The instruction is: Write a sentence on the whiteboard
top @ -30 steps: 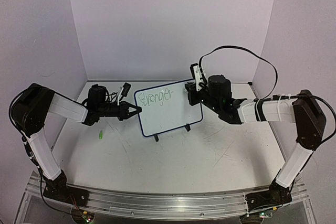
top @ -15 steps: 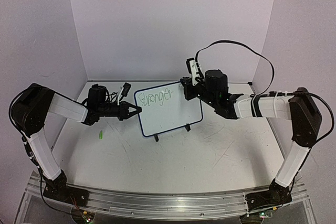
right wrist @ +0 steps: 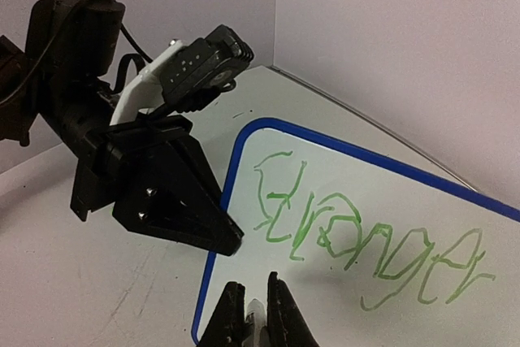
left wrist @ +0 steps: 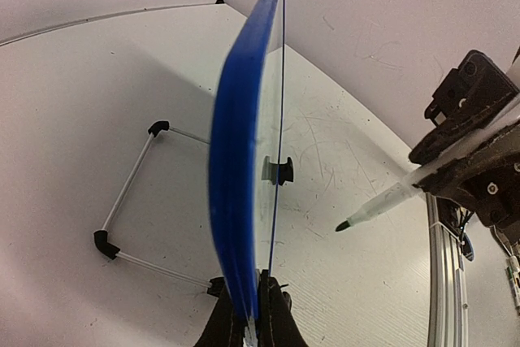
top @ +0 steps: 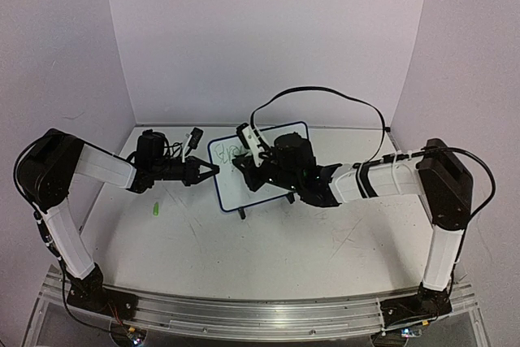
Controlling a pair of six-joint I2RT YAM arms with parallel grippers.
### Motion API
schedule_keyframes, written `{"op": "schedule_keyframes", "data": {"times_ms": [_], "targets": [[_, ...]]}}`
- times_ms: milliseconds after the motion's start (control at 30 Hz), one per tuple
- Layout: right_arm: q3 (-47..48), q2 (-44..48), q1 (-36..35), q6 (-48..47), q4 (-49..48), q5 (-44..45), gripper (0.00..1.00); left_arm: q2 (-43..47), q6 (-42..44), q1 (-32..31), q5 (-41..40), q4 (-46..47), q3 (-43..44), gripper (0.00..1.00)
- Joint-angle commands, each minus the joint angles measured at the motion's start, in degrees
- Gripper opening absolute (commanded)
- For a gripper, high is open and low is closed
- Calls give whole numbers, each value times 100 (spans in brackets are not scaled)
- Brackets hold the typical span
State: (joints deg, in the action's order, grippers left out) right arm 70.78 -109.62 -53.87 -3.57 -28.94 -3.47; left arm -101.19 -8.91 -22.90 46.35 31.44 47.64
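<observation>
Two pincers are seen pressed shut on thin things: the left gripper (left wrist: 253,298) is pinched on the left edge of the whiteboard (right wrist: 390,201), and the right gripper (right wrist: 253,294) is clamped on a slim white pen (left wrist: 382,203) with a dark pointed tip; the tip is held near the board's face, apart from it. The whiteboard is stood upright near the middle of the table (top: 268,258), between the two arms, and much of it is covered by the right arm in the top view; it is a flat, glossy white panel with rounded corners, edged by a blue frame (left wrist: 236,184); a black clip foot (left wrist: 280,170) is clipped on its edge, and a thin stand (left wrist: 130,193) of pale rods with black corner pieces is seen on the table at its back side. One word of writing (right wrist: 366,253), in thin, uneven green marker with looped letters, can be read as "Stranger". Both grippers' fingers are black, angular and wedge-shaped. The table is matt white and marked with fine scratches; a small green cap (top: 153,210) is seen lying by the left arm, well apart from the board.
</observation>
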Motion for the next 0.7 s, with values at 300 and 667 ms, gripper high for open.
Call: {"op": "schedule_keyframes", "data": {"times_ms": [300,667], "targets": [[978,-657,-33,-69,188,-24,0,-103,530,73,-625,-307,171,0],[1086,-818,-82,-125,229,151,0,-94,523,73,-591,-318,195,0]]}}
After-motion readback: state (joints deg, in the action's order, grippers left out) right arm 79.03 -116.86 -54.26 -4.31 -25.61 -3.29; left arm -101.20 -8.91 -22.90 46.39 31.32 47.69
